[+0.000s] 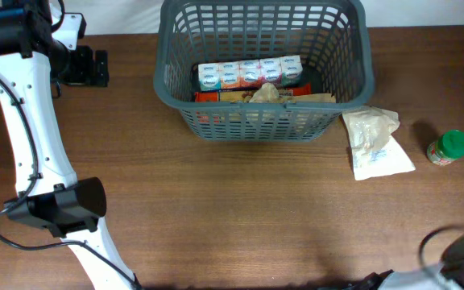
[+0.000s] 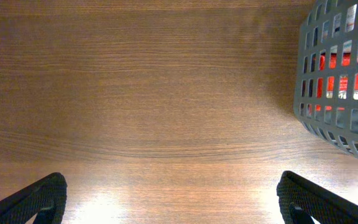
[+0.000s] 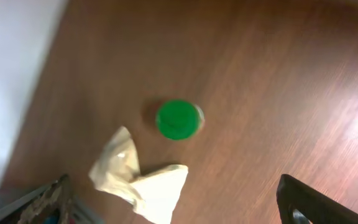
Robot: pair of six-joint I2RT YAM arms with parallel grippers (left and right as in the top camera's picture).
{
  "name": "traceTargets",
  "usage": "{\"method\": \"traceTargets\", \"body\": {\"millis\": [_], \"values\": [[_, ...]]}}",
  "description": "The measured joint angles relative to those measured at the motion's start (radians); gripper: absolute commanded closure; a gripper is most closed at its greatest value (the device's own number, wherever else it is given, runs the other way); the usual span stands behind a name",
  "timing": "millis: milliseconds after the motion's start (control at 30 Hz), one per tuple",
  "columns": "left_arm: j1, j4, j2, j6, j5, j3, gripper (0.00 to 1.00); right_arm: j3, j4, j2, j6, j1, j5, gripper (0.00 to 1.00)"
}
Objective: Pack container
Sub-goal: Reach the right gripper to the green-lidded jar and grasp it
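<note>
Right gripper [image 3: 171, 186] is spread wide, holding nothing. A crumpled white paper pouch [image 3: 138, 180] lies under it between the fingers, and a small green-lidded jar [image 3: 179, 119] sits just beyond. Left gripper [image 2: 171, 186] is also spread and empty, with the dark grey lattice plastic basket [image 2: 337, 93] ahead to its right. I judge the pouch comes first: I'd come down squarely, pinch its bunched top, and lift clear of the rim.

1. The container [image 1: 256, 125] stands on the table [image 1: 232, 209], at the middle of its far edge.
2. Inside it, a row of small packs [image 1: 250, 74] lies toward the back.
3. In front of that row lie a flat box [image 1: 208, 96] and a crumpled bag [image 1: 266, 93].
4. A pouch [image 1: 374, 141] lies on the table just beside the container's near right corner.
5. A jar [image 1: 448, 148] sits right of the pouch, near it but apart.
</note>
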Motion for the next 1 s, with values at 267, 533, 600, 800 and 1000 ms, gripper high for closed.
{"method": "traceTargets", "body": {"millis": [267,533,600,800,1000], "values": [[0.000,0.000,0.000,0.000,0.000,0.000,0.01,-0.018,0.036,0.338,0.003,0.102,0.037,0.03],[0.000,0.000,0.000,0.000,0.000,0.000,0.01,-0.019,0.101,0.398,0.003,0.234,0.168,0.01],[0.000,0.000,0.000,0.000,0.000,0.000,0.01,-0.019,0.116,0.402,0.002,0.254,0.212,0.01],[0.000,0.000,0.000,0.000,0.000,0.000,0.01,-0.026,0.121,0.426,0.003,0.252,0.253,0.01],[0.000,0.000,0.000,0.000,0.000,0.000,0.01,-0.123,0.179,0.434,0.008,0.251,0.260,0.01]]}}
